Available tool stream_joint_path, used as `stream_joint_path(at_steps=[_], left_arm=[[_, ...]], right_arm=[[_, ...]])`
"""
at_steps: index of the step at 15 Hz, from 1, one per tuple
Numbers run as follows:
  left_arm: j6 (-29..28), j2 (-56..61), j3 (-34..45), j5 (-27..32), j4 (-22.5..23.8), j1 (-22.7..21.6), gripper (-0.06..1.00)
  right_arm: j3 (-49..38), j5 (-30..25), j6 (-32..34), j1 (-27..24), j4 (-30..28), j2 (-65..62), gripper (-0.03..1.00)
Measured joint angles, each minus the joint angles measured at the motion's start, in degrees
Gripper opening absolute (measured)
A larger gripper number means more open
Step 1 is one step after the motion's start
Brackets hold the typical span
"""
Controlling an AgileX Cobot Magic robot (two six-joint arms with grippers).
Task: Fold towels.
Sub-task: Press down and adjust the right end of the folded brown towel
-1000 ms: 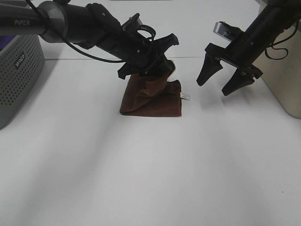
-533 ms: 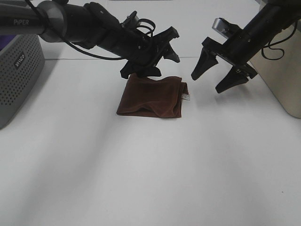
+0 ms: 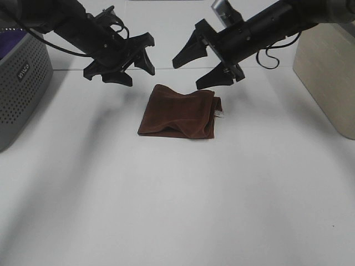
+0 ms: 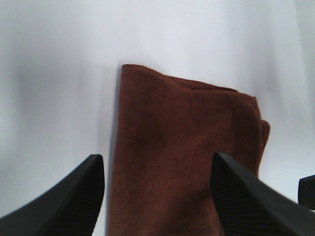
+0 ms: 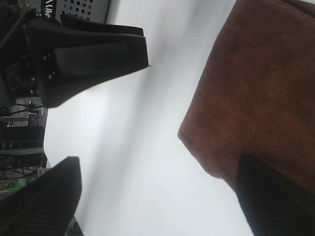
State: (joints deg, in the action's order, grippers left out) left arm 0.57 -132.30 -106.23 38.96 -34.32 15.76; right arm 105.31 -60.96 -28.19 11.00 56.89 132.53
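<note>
The towel (image 3: 178,112) is a dark reddish-brown terry cloth lying folded on the white table, its small white tag (image 3: 220,114) at the right edge. My left gripper (image 3: 138,75) hovers open just beyond the cloth's far left corner, holding nothing. Above the far right corner my right gripper (image 3: 188,75) also stands open and empty. In the left wrist view the towel (image 4: 182,147) lies below and between the two dark fingers (image 4: 74,201). The right wrist view shows the towel (image 5: 261,88) beside one finger (image 5: 275,201), with the left gripper (image 5: 88,59) opposite.
A grey perforated basket (image 3: 22,83) stands at the left edge with a purple cloth (image 3: 11,41) inside. A beige box (image 3: 327,72) stands at the right edge. The white table (image 3: 177,210) stretches towards the front.
My left gripper opened, let go of the towel and drew back to the left. The towel settled flat. My right arm swung leftward to the cloth's far right corner.
</note>
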Motion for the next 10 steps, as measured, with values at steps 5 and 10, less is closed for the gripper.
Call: stream_joint_path(at_steps=[5,10], left_arm=[[0.00,0.00,0.00,1.95,6.53,-0.06,0.59],[0.00,0.00,0.00,2.06,6.59,-0.06,0.59]], right_arm=[[0.00,4.81,-1.32,2.18,6.47,6.76,0.81],[0.00,6.42,-1.78,1.03,0.06,9.28,0.81]])
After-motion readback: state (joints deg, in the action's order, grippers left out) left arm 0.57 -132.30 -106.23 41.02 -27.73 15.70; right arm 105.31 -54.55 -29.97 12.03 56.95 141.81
